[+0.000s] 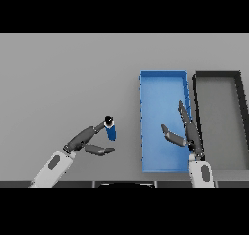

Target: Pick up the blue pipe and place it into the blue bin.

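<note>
Head view, nearest part first: left hand [87,142] low on the left of the counter [63,78], fingers stretched toward the blue pipe [111,130], thumb spread below, nothing yet held. Fingertips touching or almost touching the pipe's dark upper end; cannot tell which. Pipe standing near upright, slightly tilted, on the grey surface, just left of the blue bin [163,83] but apart from its wall.

Right hand [187,134] above the right side of the bin, fingers straight and loose, thumb out to the left, holding nothing.

Further back, the blue bin stretching away, and beside it on the right a dark bin [216,75], the two near each other.

Risks, as a judgement only: a push from straight fingers at the top end likely to tip the pipe over or roll it away. Closing too high, only on the cap, likely to give a weak pinch and a slip during the carry. Possible crossing with the right hand over the bin. Possible drop on the rim, or in the wrong, dark bin.
</note>
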You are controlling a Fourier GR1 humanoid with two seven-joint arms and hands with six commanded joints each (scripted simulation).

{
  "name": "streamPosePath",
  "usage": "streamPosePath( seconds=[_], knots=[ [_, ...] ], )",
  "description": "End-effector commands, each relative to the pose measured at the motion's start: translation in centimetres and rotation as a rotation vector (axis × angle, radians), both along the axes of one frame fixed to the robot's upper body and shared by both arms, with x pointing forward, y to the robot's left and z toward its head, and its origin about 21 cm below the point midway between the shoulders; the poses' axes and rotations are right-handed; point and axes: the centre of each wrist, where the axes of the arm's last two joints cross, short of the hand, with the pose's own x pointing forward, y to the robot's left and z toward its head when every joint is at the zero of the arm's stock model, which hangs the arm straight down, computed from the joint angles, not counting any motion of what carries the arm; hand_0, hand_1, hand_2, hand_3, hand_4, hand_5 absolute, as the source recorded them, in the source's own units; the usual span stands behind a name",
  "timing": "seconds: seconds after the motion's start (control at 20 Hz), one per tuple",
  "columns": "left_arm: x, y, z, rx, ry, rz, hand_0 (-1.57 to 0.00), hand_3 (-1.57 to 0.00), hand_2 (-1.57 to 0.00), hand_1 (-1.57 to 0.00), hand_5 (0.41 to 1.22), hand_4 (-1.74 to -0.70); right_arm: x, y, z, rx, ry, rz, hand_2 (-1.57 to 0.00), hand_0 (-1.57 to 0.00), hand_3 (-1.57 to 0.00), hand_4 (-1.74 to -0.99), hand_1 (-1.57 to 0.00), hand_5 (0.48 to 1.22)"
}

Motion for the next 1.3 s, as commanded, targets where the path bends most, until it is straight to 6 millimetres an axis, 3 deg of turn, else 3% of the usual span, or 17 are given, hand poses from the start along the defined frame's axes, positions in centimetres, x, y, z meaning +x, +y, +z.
streamPosePath(
  seconds=[0.0,0.25,0.4,0.5,0.55,0.65,0.8,1.0,1.25],
  knots=[
    [0.5,-0.3,-0.3,-0.008,0.014,-0.007,0.00,0.00,0.00,0.00,0.450,-1.12,-0.2,0.0,0.0,0.002,-0.012,0.007,0.00,0.00,0.00,-1.273,0.00,0.607],
    [1.9,-2.7,-1.8,-0.007,-0.029,-0.026,0.00,0.00,0.00,0.00,0.445,-1.07,-0.7,-0.2,0.1,0.001,-0.009,0.000,0.00,0.00,0.00,-1.267,0.00,0.598],
    [2.4,-3.9,-2.1,-0.083,-0.010,-0.037,0.00,-0.02,-0.02,0.00,0.507,-1.11,-0.3,-0.2,0.0,0.007,0.003,-0.001,0.00,0.00,0.00,-1.267,0.00,0.600],
    [2.3,-4.2,-2.6,-0.149,0.002,-0.013,-0.02,-0.26,-0.29,-0.16,0.607,-1.21,-0.7,-0.5,-0.1,0.007,-0.003,0.002,0.00,0.00,0.00,-1.261,0.00,0.600],
    [2.7,-4.6,-2.5,-0.177,0.026,0.000,-0.19,-0.52,-0.48,-0.35,0.730,-1.25,-0.5,-0.5,-0.2,0.006,-0.001,-0.001,0.00,0.00,0.00,-1.260,0.00,0.600],
    [2.6,-5.2,-2.6,-0.200,0.033,0.030,-0.67,-0.88,-0.87,-0.79,0.906,-1.42,-0.4,-0.3,-0.2,-0.001,-0.009,0.004,0.00,0.00,0.00,-1.259,0.00,0.605],
    [2.1,-5.6,-2.7,-0.226,0.025,0.033,-1.11,-1.16,-1.21,-1.17,1.060,-1.57,0.0,-0.1,0.3,0.002,-0.012,0.005,0.00,0.00,0.00,-1.259,0.00,0.614],
    [1.6,-6.4,-2.4,-0.223,-0.047,0.020,-1.38,-1.34,-1.42,-1.41,1.155,-1.67,-0.2,-0.4,-0.2,-0.013,-0.001,0.009,0.00,0.00,0.00,-1.252,0.00,0.619],
    [1.5,-7.2,-0.1,-0.321,-0.148,-0.019,-1.51,-1.43,-1.52,-1.52,1.199,-1.71,-0.5,0.2,0.0,-0.011,-0.011,0.005,0.00,0.00,0.00,-1.249,0.00,0.629]
  ],
)
